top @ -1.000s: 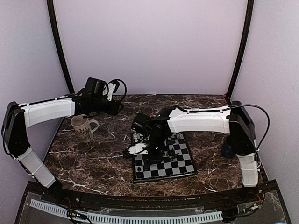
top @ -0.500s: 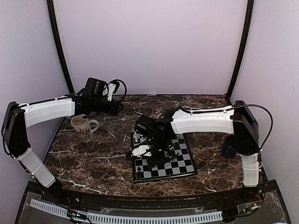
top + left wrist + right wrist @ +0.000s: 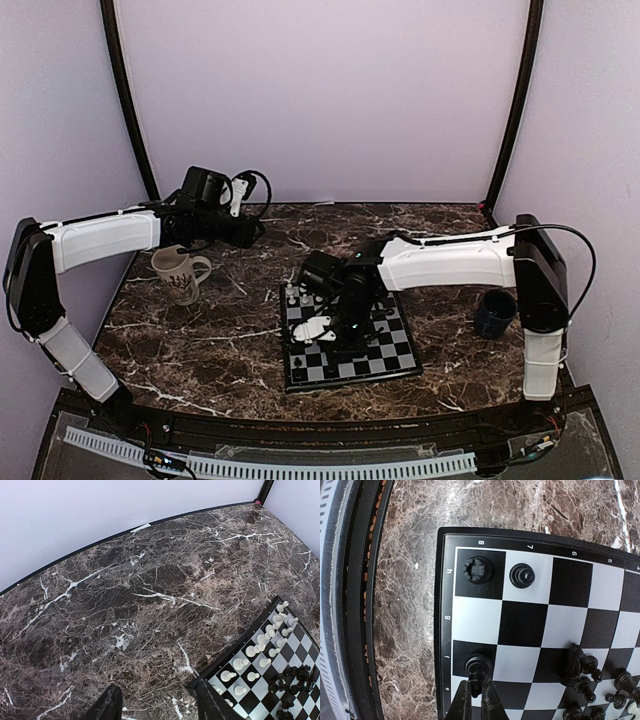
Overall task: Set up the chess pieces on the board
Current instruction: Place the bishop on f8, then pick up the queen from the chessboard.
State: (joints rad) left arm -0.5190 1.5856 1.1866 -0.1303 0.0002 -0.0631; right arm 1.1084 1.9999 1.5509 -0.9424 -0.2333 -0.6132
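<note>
The board (image 3: 378,366) lies mid-table, and also shows in the left wrist view (image 3: 295,645) and the right wrist view (image 3: 520,625). My right gripper (image 3: 477,692) is shut on the top of a black chess piece (image 3: 479,666), whose base is over a black edge square marked f. In the top view my right gripper (image 3: 338,338) is low over the board's left half. A black rook (image 3: 479,570) and a black pawn (image 3: 522,575) stand at the corner. Several more black pieces (image 3: 585,675) cluster mid-board. White pieces (image 3: 260,650) stand in rows. My left gripper (image 3: 160,705) is open and empty, raised at the back left (image 3: 255,232).
A cream patterned mug (image 3: 180,272) stands at the left under the left arm. A dark blue cup (image 3: 495,312) stands right of the board. The table's front rail (image 3: 355,605) runs just past the board's edge.
My right arm has moved right and nearer over the board with the black piece, uncovering the blue cup. The left arm has not moved.
</note>
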